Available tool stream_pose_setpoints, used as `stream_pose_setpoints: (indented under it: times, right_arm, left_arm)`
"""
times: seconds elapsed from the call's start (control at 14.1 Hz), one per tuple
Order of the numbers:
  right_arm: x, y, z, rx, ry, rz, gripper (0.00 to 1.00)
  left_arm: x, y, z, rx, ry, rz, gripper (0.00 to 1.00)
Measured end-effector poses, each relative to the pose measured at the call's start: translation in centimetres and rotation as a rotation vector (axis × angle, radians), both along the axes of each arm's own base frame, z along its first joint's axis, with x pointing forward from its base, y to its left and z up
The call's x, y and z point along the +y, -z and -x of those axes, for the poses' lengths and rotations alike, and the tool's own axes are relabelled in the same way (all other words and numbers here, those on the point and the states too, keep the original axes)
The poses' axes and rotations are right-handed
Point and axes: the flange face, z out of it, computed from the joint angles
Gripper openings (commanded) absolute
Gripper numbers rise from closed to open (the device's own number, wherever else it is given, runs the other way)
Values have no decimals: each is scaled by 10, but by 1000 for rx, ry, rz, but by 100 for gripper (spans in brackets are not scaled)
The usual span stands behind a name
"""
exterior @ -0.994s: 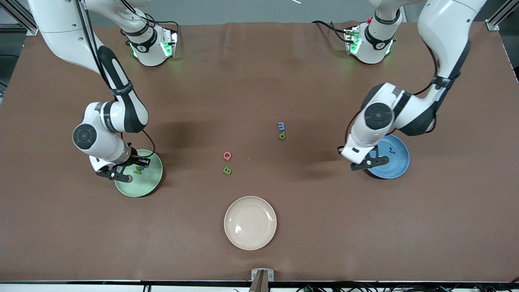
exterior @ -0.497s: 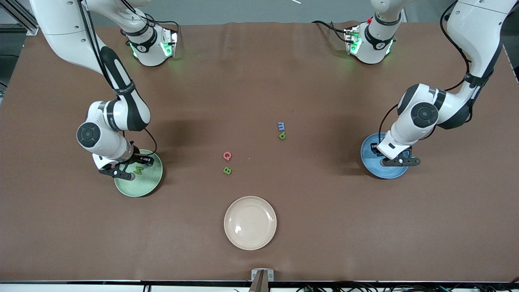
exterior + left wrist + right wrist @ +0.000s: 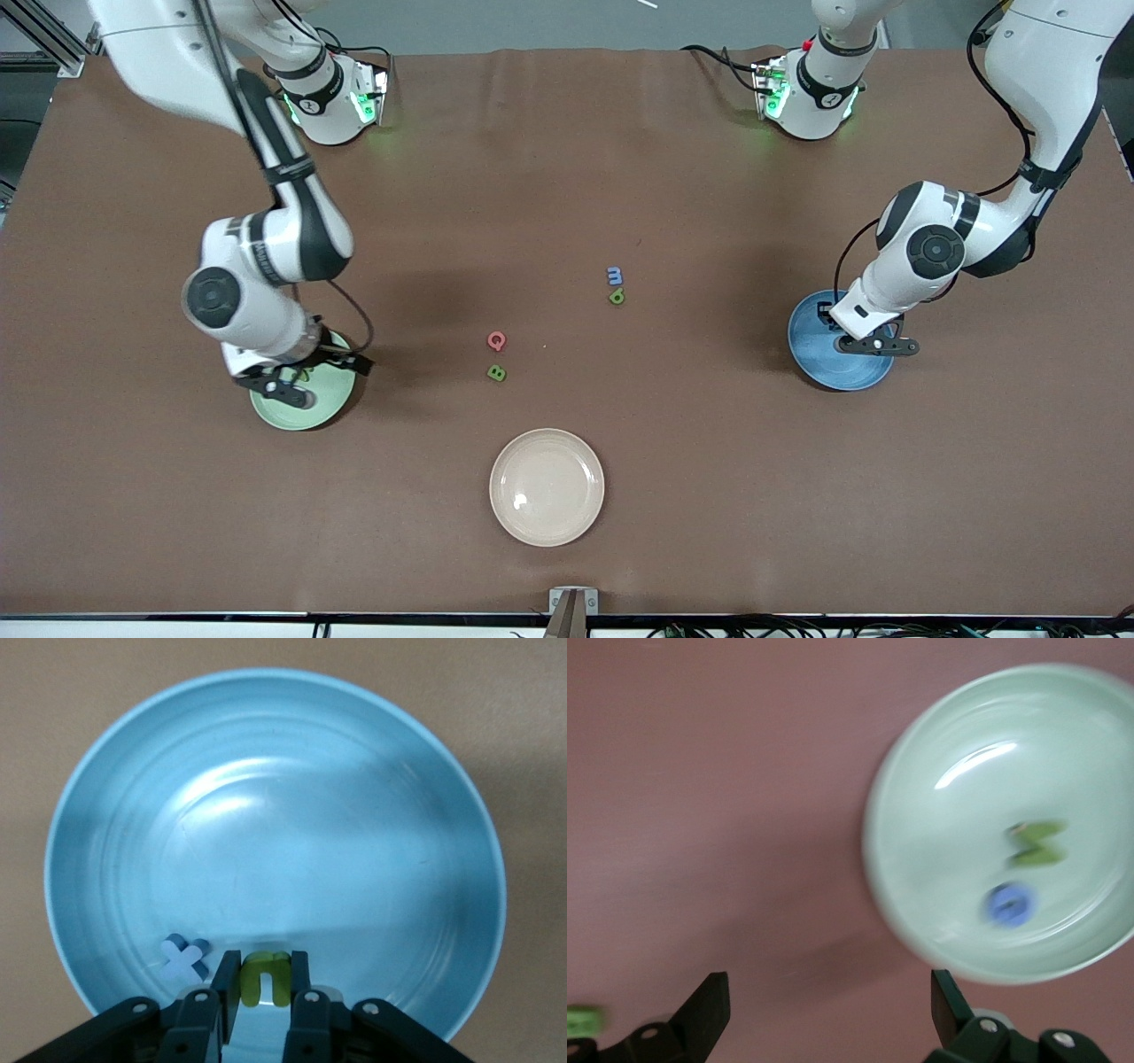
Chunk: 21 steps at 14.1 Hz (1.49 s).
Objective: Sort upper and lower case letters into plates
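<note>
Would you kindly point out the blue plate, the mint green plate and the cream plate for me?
blue plate (image 3: pixel 819 363), front view, bare floor of the plate.
mint green plate (image 3: pixel 332 394), front view, bare floor by the rim.
cream plate (image 3: pixel 547 486), front view, centre of the plate.

The left gripper (image 3: pixel 873 346) has been carried across the sky blue plate (image 3: pixel 819 363) toward the left arm's end of the desk, jaws closed on a small yellow-green letter (image 3: pixel 265 978). The right gripper (image 3: pixel 292 385) has been opened over the mint green plate (image 3: pixel 332 403), where a blue letter (image 3: pixel 1036 843) now lies released.
</note>
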Motion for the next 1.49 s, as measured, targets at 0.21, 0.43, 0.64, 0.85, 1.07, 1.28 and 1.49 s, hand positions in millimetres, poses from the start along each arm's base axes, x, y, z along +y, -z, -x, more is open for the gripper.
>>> stream_pose_setpoints:
  times: [0.21,0.43,0.64,0.85,1.07,1.28,1.49]
  right_arm:
    - [93,-7,15,-25,41,-10,100]
    - [138,14,19,-28,38,-5,100]
    - [170,48,25,-62,50,-14,99]
    - [185,76,30,-70,40,-11,94]
    - [193,84,23,-78,61,-13,89]
    - [200,94,17,-80,90,-12,78]
    - [200,103,16,-76,97,-6,66]
  left_arm:
    - [0,6,3,13,-2,6,17]
    - [0,8,4,19,-2,8,18]
    - [0,9,5,19,-2,8,21]
    - [0,9,5,20,-1,9,28]
    - [0,9,5,18,-1,10,99]
    - [-3,2,-1,-5,6,13,100]
    - [-36,-24,-9,-38,27,12,100]
